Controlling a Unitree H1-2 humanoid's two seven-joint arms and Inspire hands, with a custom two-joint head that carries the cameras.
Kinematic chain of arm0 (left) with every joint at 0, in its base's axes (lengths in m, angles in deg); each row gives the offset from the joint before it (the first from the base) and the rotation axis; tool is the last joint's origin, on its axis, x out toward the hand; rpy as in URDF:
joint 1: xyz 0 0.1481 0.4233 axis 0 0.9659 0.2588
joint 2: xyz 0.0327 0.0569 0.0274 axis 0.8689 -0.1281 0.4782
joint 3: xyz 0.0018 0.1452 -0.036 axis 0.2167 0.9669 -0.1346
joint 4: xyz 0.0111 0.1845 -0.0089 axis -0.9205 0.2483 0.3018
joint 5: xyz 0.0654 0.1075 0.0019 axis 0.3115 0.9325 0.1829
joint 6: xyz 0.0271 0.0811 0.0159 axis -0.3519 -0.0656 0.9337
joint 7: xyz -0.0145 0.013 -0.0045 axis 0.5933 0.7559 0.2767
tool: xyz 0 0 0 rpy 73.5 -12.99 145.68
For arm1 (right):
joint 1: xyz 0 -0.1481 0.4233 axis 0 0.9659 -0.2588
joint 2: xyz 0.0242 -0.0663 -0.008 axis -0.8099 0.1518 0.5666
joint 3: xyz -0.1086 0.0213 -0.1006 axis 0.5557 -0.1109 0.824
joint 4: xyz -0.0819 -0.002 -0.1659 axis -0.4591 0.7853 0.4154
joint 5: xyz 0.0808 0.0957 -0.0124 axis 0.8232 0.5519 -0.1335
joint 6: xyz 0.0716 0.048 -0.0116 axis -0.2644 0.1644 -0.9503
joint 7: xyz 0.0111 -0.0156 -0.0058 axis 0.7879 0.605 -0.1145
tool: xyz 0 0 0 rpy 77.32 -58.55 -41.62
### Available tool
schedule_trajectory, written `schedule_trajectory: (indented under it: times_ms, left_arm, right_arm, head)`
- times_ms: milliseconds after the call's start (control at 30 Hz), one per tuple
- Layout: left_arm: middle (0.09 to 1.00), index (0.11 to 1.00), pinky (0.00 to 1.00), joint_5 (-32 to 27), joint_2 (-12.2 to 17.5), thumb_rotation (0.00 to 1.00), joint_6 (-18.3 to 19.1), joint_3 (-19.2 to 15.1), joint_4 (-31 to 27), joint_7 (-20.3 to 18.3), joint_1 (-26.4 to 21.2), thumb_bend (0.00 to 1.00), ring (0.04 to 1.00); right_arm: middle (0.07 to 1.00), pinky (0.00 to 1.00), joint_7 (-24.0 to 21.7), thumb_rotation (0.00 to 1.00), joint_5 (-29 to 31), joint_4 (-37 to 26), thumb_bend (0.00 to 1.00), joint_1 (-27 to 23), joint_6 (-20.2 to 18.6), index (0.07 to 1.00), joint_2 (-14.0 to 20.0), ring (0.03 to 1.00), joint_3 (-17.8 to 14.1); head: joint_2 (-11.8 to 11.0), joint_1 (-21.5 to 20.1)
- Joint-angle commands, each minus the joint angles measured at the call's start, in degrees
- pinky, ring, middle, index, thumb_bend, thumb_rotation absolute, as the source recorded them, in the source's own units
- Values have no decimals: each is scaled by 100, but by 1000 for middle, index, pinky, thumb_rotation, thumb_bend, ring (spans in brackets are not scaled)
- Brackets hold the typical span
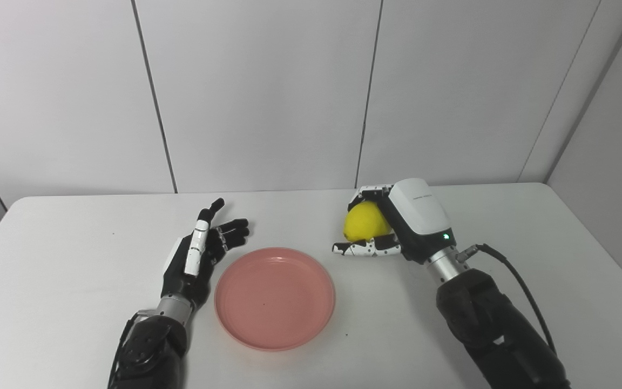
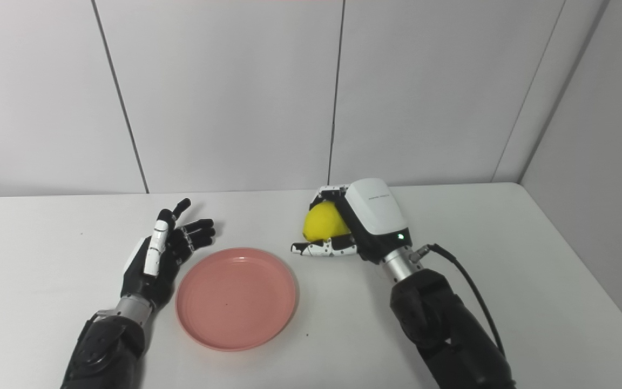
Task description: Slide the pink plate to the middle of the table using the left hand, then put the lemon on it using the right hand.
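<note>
pink plate (image 1: 275,297): flat on tabletop (image 1: 538,227), nearer front edge, roughly mid-width, nothing on it
left hand (image 1: 197,254): just beside plate's left rim, fingers spread apart, holding nothing; contact with rim unclear
lemon (image 1: 366,222): right of plate, toward back edge
right hand (image 1: 397,224): fingers curled behind lemon, thumb in front of it, clamped; lifted or resting on tabletop, can't tell

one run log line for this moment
left hand: open, beside pink plate | right hand: shut on lemon | plate: empty
</note>
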Motion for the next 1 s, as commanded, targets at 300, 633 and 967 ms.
schedule_trajectory:
  times_ms: [300,633,967]
  left_arm:
    - [673,900,724,5,-211,924,-61,48,121,105,183,704,685]
    - [684,906,690,202,-294,961,-136,184,139,253,180,722,686]
    - [656,887,723,228,-424,946,-243,200,301,343,178,724,672]
  right_arm:
    - [305,149,-149,510,-99,48,496,-532,314,507,-398,210,316]
    - [300,152,-392,488,-95,88,490,-529,533,481,-497,212,539]
    - [286,134,-397,433,-153,337,494,-739,635,475,-627,195,595]
  head:
    - [-12,172]
    - [-12,572]
    - [-3,815]
